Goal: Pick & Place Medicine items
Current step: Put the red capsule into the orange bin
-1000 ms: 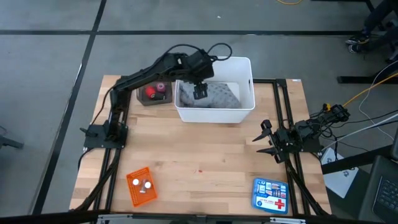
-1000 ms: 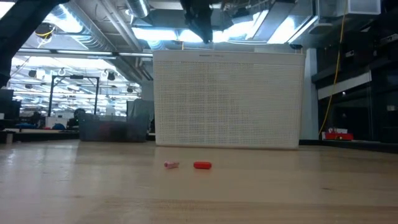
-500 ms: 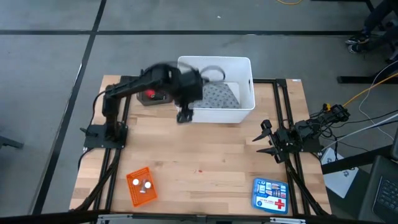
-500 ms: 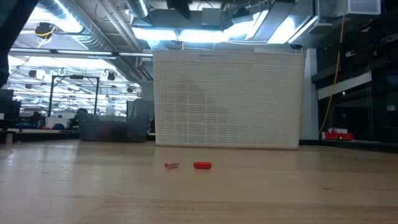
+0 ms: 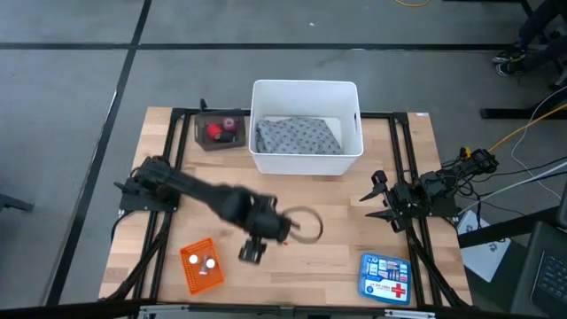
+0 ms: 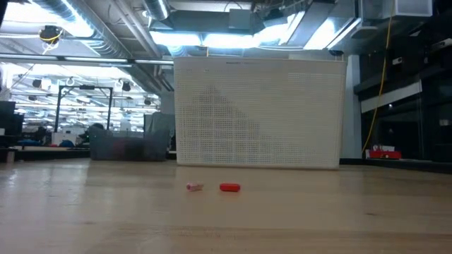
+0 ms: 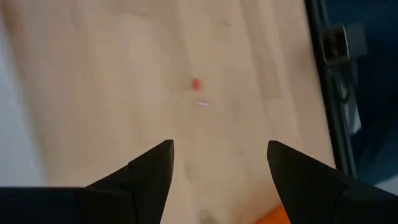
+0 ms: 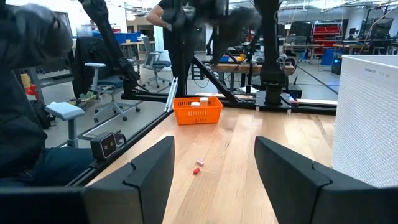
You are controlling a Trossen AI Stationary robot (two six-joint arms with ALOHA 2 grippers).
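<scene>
Red piece (image 5: 285,243) and pink piece (image 7: 203,104) lie on the wooden surface (image 5: 337,221) at two o'clock from the left claw (image 5: 251,252), fingers apart and empty; right claw (image 5: 379,200) waits, also apart.

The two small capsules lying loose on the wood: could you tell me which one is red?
In the low view, the red capsule is the right-hand one; the pale pink capsule lies just left of it.

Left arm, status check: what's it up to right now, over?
Left gripper open, empty, over bare wood by orange basket. Right gripper open, parked at table edge. Red piece and pink piece loose mid-table, unobstructed.
</scene>
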